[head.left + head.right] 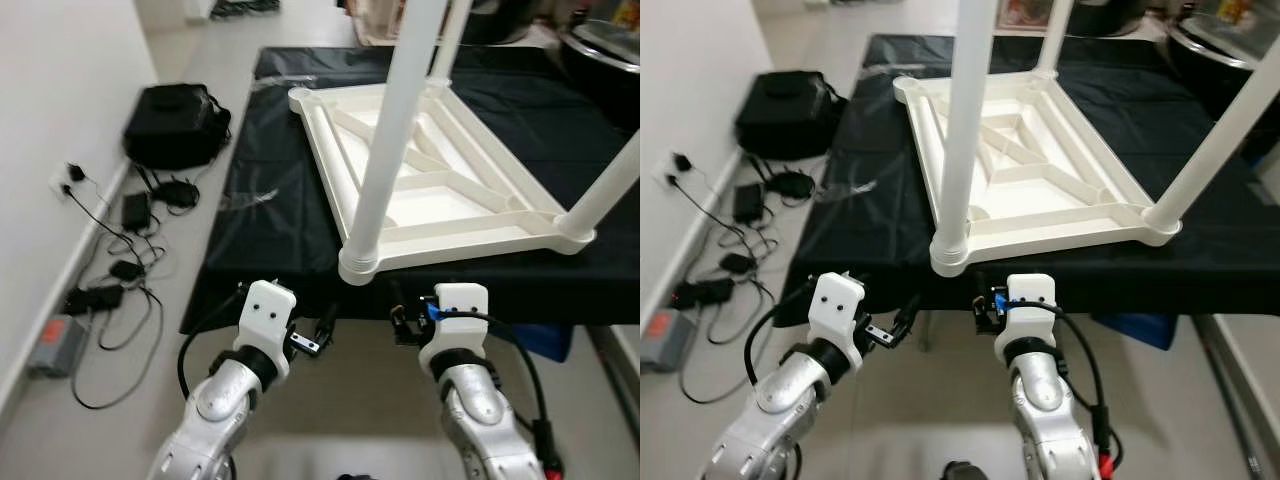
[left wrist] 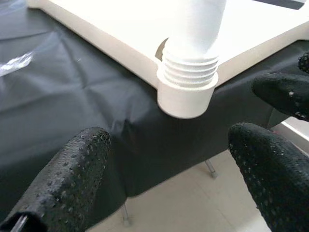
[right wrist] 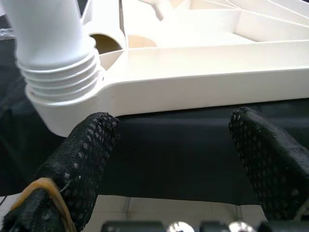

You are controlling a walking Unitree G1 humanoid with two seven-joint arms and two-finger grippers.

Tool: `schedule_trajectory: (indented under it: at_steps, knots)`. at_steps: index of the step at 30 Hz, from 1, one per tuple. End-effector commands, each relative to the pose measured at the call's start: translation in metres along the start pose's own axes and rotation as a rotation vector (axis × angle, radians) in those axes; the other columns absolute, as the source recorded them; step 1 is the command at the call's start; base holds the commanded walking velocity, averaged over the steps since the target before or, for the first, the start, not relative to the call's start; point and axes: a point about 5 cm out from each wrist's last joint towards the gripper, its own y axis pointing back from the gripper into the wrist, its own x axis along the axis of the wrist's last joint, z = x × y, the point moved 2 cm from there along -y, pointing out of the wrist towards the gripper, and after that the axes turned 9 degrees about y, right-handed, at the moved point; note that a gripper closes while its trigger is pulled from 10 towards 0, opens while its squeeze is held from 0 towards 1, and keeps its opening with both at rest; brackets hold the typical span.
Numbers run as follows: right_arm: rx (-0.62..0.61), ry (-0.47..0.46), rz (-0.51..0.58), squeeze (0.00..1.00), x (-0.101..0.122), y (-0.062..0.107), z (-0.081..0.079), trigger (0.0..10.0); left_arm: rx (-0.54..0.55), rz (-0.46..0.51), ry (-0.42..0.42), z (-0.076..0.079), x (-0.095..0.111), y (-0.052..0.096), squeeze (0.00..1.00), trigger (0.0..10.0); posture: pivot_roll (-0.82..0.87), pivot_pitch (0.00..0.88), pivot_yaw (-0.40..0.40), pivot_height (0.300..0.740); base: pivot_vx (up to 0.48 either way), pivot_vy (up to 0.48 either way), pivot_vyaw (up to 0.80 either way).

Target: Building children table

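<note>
The white plastic children's tabletop (image 1: pixel 440 170) is laid upside down on the bench draped in black cloth (image 1: pixel 270 210), ribbed underside up, presumably so that the corner sockets are presented for the legs. Three white round plastic legs are seen standing up from it: the near-left leg (image 1: pixel 395 130), the near-right leg (image 1: pixel 610 190) and a far leg (image 1: pixel 450 40). A fourth corner, at the far left, shows no leg. At the base of the near-left leg several thread turns (image 2: pixel 189 67) are exposed above the socket collar (image 2: pixel 186 99), so it is judged that this leg may not be fully screwed home.

The left pincer (image 1: pixel 318 335) is held open just in front of the bench edge, near that corner, touching nothing. The right pincer (image 1: pixel 402 325) is likewise open and empty, beside it in front of the same edge; both are judged to be placed for work on the near-left leg.

On the floor by the wall a black soft bag (image 1: pixel 175 125) and a tangle of black cables and chargers (image 1: pixel 120 260) are seen.
</note>
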Motion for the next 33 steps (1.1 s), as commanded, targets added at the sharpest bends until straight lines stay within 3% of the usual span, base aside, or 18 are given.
schedule_trajectory:
  at_steps: [1,9,20,25,32,33]
  knots:
    - [-0.004,0.007,-0.002,0.0,0.0,0.002,0.002,10.0,-0.009,-0.02,-0.013,0.002,-0.006,0.002,0.0,10.0,0.1,0.117,-0.027,0.74,0.0,-0.45,0.0]
    - [-0.008,0.017,-0.005,0.0,-0.001,0.002,0.002,10.0,-0.023,-0.028,-0.04,0.004,-0.007,0.002,0.0,10.0,0.11,0.124,-0.027,0.74,0.064,-0.398,0.0]
    - [-0.027,-0.013,-0.026,0.0,-0.002,-0.001,0.007,10.0,-0.013,-0.022,-0.034,0.002,-0.007,0.002,0.0,10.0,0.12,0.128,-0.026,0.74,0.0,0.0,0.0]
    - [-0.014,-0.051,0.081,0.0,0.022,-0.022,0.024,10.0,0.003,-0.018,-0.019,-0.001,-0.005,0.002,0.0,10.0,0.11,0.131,-0.023,0.74,0.0,0.0,0.0]
    - [-0.02,-0.057,0.148,0.0,0.04,-0.034,0.031,10.0,0.007,-0.015,-0.013,-0.002,-0.005,0.002,0.0,10.0,0.12,0.134,-0.025,0.74,0.0,0.0,0.0]
    - [0.015,-0.089,0.2,0.0,0.056,-0.045,0.031,10.0,0.01,-0.012,-0.009,-0.002,-0.004,0.002,0.0,10.0,0.12,0.136,-0.024,0.74,0.0,0.0,0.0]
